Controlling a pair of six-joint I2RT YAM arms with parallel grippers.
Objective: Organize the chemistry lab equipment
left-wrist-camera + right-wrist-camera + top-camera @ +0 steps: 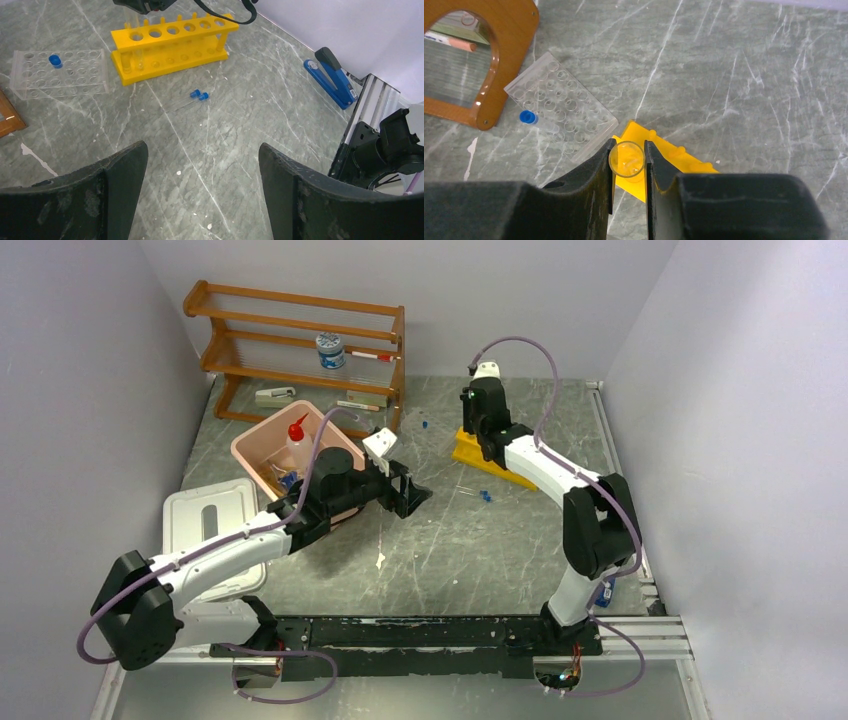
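Note:
My right gripper is shut on a clear glass test tube, seen end-on, held upright over one end of the yellow holed rack. In the left wrist view the tube reaches down into the end hole of the yellow rack. Two blue-capped thin tubes lie on the table in front of the rack. My left gripper hangs open and holds nothing, over bare table left of them. A red-nozzled squeeze bottle stands in the pink bin.
A clear plastic rack holding one blue-capped tube lies beside the yellow rack. A wooden shelf stands at the back left, a white lidded box at the near left. A blue stapler lies by the right rail.

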